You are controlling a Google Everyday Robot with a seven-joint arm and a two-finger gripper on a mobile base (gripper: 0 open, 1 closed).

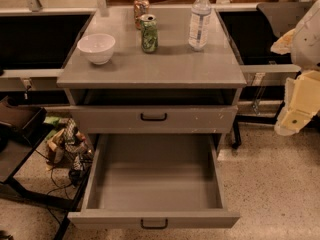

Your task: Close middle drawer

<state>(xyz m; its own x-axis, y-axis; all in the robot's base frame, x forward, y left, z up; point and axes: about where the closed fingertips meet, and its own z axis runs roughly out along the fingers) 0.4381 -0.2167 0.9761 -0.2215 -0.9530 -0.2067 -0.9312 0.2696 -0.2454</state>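
Note:
The middle drawer [155,174] is pulled far out towards me and is empty; its grey inside is fully in view. Its low plain front [200,219] with a small black handle [154,224] is at the bottom of the camera view. Above it is the taller-fronted grey drawer [200,119] with white chip specks and a black handle, with a dark gap over it. My gripper [299,104], cream and white, is at the right edge, to the right of the cabinet, level with the upper drawer and well apart from the open drawer. The lowest drawer is hidden.
On the cabinet top [165,66] stand a white bowl [96,48], a green can [148,33], an orange can [141,6] and a water bottle [200,19]. Cables and clutter [67,151] lie on the floor at the left beside a dark low table [15,149]. Speckled floor [275,184] lies to the right.

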